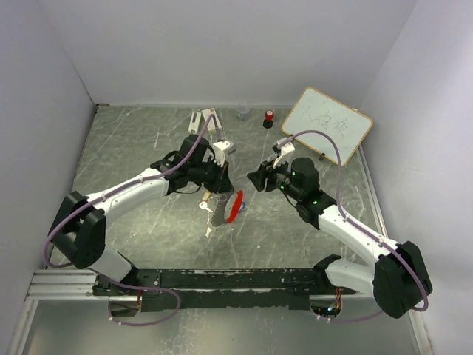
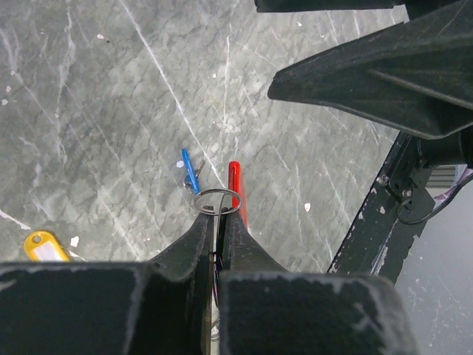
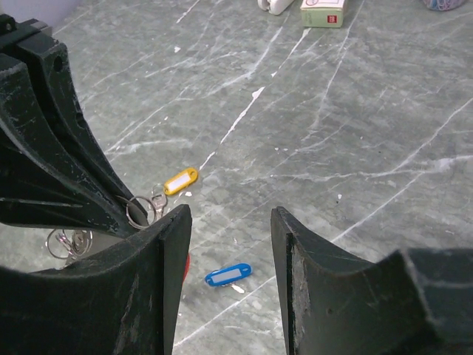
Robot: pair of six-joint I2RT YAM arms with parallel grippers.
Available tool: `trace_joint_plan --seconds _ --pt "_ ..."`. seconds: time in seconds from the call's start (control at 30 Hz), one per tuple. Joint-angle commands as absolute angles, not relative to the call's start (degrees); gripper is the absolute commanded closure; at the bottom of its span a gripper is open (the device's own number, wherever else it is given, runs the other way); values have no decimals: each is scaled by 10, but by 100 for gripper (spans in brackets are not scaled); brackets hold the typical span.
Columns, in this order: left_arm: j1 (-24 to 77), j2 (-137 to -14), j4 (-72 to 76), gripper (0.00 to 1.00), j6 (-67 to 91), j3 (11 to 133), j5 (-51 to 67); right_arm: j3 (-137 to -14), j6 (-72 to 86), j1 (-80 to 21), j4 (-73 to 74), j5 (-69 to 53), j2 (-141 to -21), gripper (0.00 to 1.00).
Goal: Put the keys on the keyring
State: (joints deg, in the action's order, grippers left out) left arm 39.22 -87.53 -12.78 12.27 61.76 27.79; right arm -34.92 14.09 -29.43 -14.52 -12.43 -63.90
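My left gripper [image 2: 219, 213] is shut on the keyring [image 2: 217, 200], a thin grey wire loop standing out just past its fingertips above the table. The keyring's red tag [image 2: 236, 189] hangs beyond the loop and shows in the top view as well [image 1: 236, 207]. A blue tab [image 2: 191, 170] lies flat on the table below. My right gripper [image 3: 229, 214] is open and empty, a little to the right of the loop [image 3: 137, 211]. A small silvery key [image 3: 157, 200] lies by a yellow tag [image 3: 181, 180].
A whiteboard [image 1: 327, 122] leans at the back right. A red-capped stamp [image 1: 269, 118], a small cup [image 1: 243, 112] and white staplers [image 1: 203, 122] stand along the back. The black base rail [image 1: 244, 279] runs along the near edge.
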Motion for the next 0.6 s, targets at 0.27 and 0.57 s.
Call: trace_joint_plan --seconds 0.27,0.57 --pt "366 -812 -95 93 158 596 155 -372 165 -311 -72 -89 -718 54" --pt "314 -765 -75 93 196 536 135 -375 164 -390 -66 -52 -766 51"
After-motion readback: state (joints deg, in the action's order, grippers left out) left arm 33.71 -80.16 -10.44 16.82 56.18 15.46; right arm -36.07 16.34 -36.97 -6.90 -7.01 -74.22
